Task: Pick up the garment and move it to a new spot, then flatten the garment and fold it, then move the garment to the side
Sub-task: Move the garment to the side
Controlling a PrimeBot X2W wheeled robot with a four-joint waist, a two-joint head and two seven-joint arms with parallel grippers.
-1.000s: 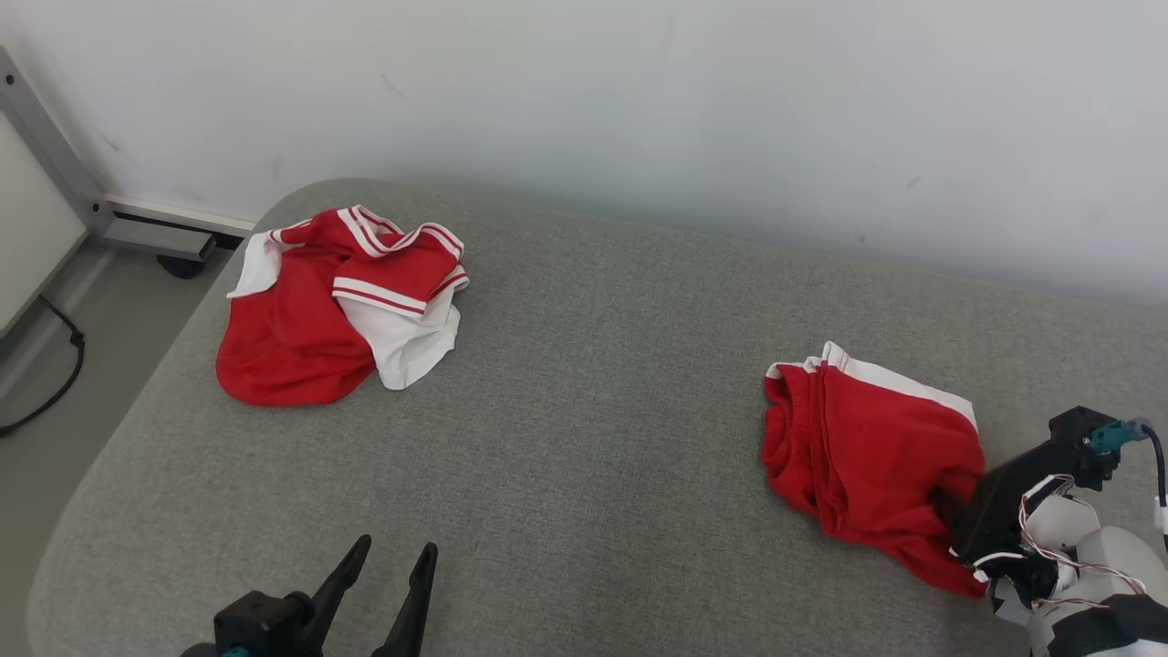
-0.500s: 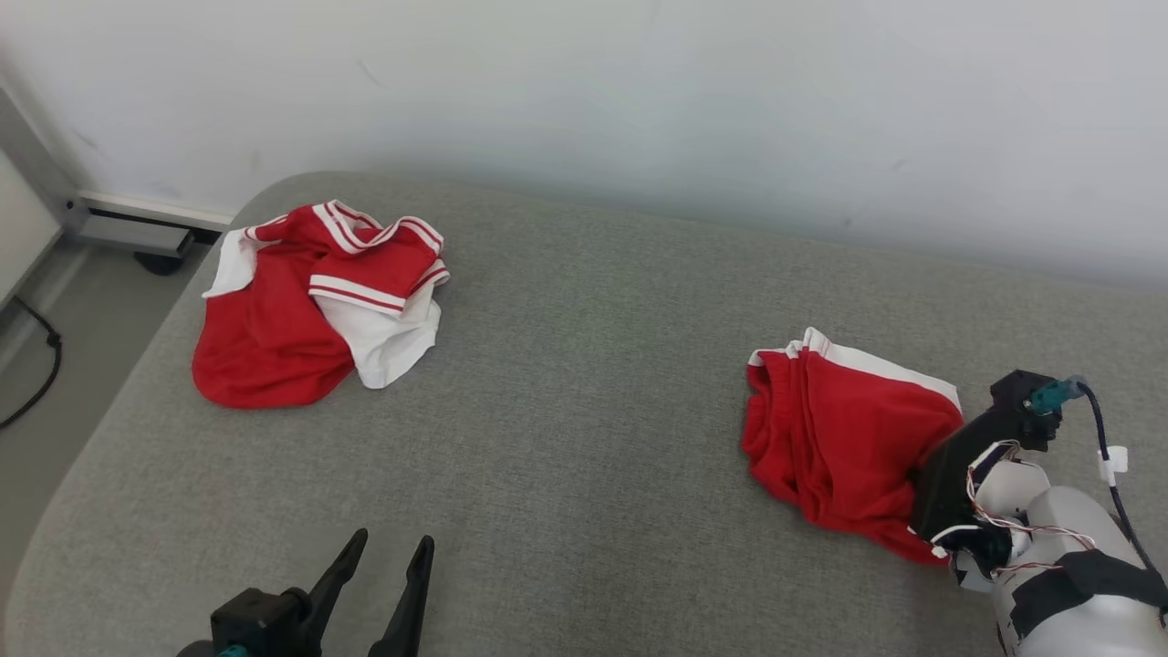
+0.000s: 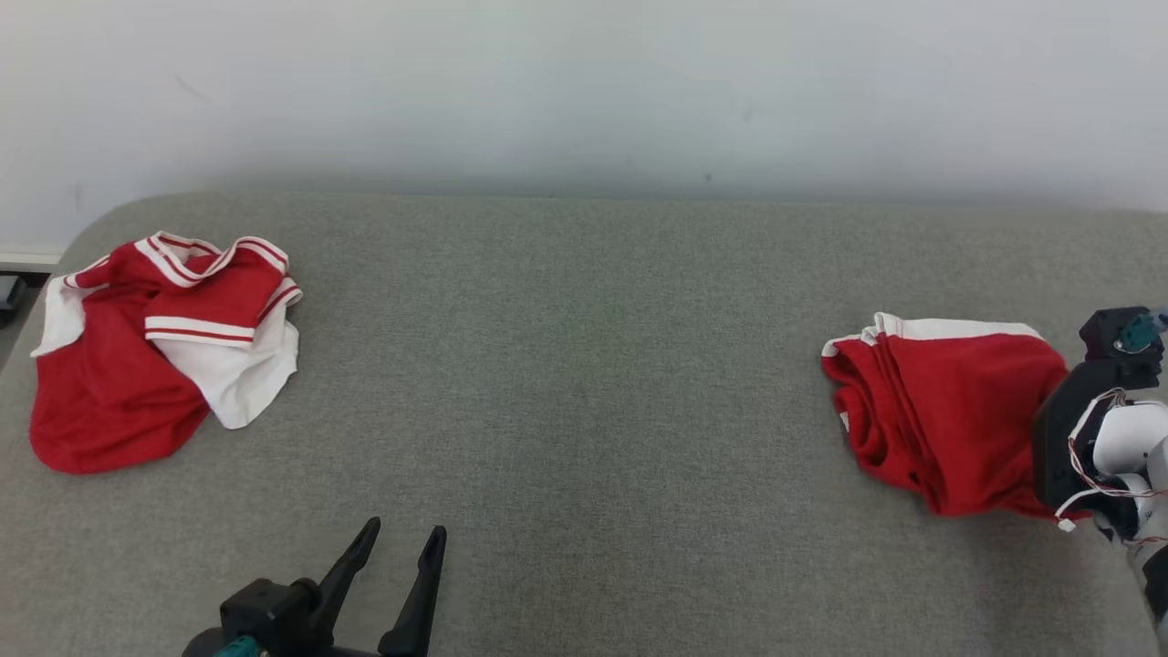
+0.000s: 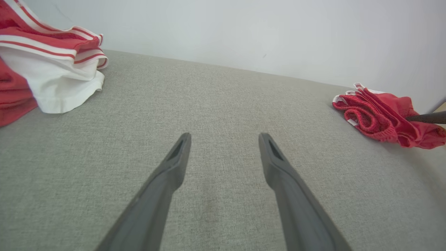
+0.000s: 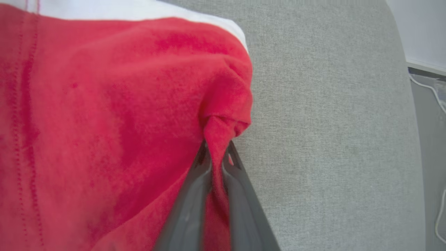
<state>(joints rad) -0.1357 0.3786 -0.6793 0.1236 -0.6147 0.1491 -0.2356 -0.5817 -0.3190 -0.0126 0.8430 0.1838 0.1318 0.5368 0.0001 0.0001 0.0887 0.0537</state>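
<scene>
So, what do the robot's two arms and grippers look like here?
Each gripper has two long, dark grey fingers tapering to slim tips, on a black body: the left gripper, the right gripper. The right wrist is a white shell with thin red and white wires looped over it. A teal connector sits on its black mount.

Soft, even, bright light; faint shadows; nearby garment (image 5: 104,122) slightly blurred.

Red garment (image 3: 940,411) with white edging, plain grey table top
</scene>
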